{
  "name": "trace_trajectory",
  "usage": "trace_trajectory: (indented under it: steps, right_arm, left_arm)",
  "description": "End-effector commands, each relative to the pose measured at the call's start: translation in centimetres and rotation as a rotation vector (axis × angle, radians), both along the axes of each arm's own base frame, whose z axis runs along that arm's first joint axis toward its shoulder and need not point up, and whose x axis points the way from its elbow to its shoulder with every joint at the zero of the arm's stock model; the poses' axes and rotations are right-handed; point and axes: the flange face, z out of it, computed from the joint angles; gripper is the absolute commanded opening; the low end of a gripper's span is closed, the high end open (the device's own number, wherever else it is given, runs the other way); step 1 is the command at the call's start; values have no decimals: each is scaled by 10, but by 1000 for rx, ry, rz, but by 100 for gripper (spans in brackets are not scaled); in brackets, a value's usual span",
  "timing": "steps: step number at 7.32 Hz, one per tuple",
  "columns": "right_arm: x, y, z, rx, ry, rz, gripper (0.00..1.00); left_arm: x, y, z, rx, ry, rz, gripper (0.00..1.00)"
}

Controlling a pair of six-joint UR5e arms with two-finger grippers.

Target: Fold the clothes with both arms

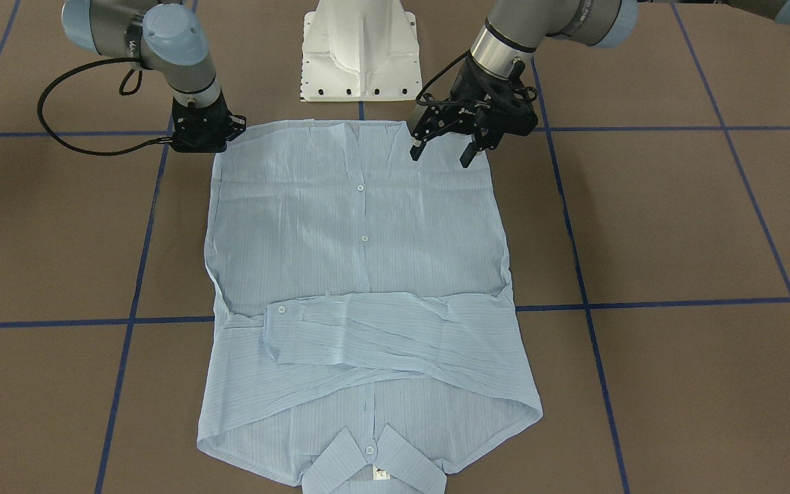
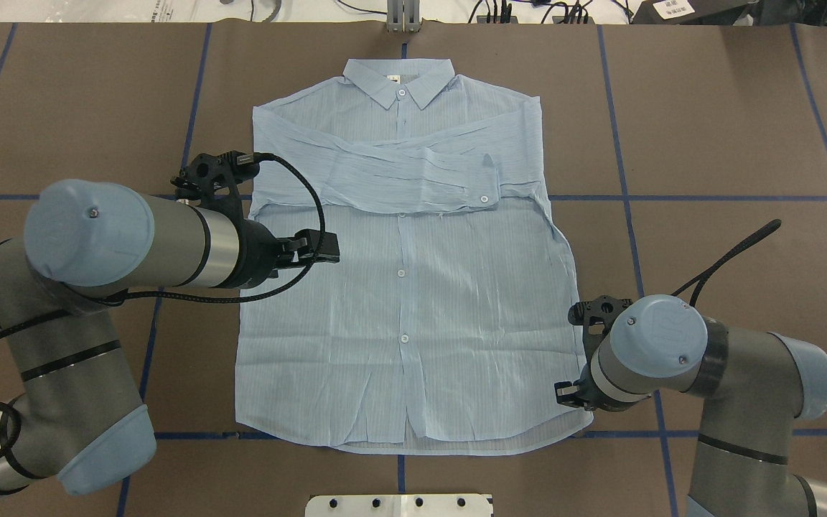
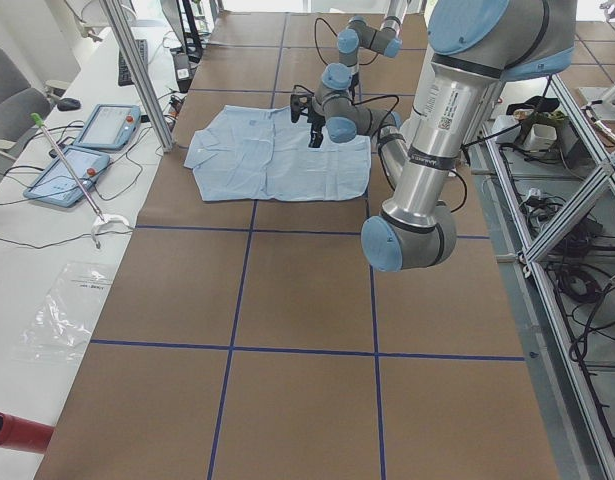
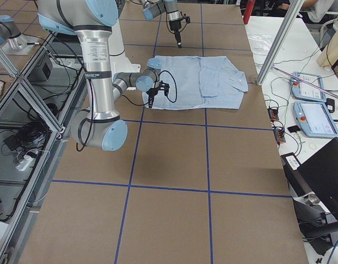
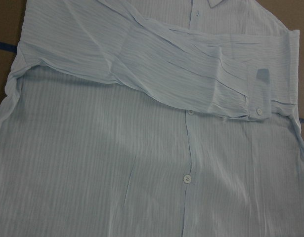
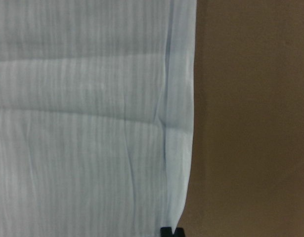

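Observation:
The pale-blue striped shirt [image 1: 361,261] [image 2: 399,301] lies flat and buttoned on the brown table, collar away from the robot. Both sleeves are folded across its chest [image 5: 191,74]. My left gripper [image 1: 441,152] [image 2: 326,249] is open and holds nothing. It hangs well above the shirt's left half, and its wrist view looks down on the sleeves and button placket. My right gripper [image 1: 206,137] [image 2: 570,393] is down at the hem corner on the shirt's right side. Its fingertips [image 6: 171,232] are together on the shirt's edge [image 6: 179,148].
The white base pedestal [image 1: 359,51] stands just behind the hem. Blue tape lines [image 1: 676,302] grid the brown table. Beyond the collar end, a bench with control tablets [image 3: 82,150] and aluminium posts [image 3: 137,70] lines the table's edge.

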Motion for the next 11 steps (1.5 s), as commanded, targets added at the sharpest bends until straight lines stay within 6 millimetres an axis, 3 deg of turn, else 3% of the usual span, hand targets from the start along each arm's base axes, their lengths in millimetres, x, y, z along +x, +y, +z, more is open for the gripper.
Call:
trace_trajectory:
  steps: [1,4,5,8,11]
  right_arm:
    - [7,1,-23,8,-42,25,0]
    - [8,-2,-31,0,-46,96,0]
    - [9,-3,-31,3,-46,100,0]
    - [10,-4,-34,3,-51,102,0]
    - [12,-8,-33,2,-50,108,0]
  left_arm:
    - [0,6,30,-29,-45,9,99]
    - [46,91,105,-167,-154,126,99]
    - [53,107,109,-201,-158,132,98]
    - [51,115,137,-219,-211,138,93]
    - [56,113,147,-229,-229,135,74]
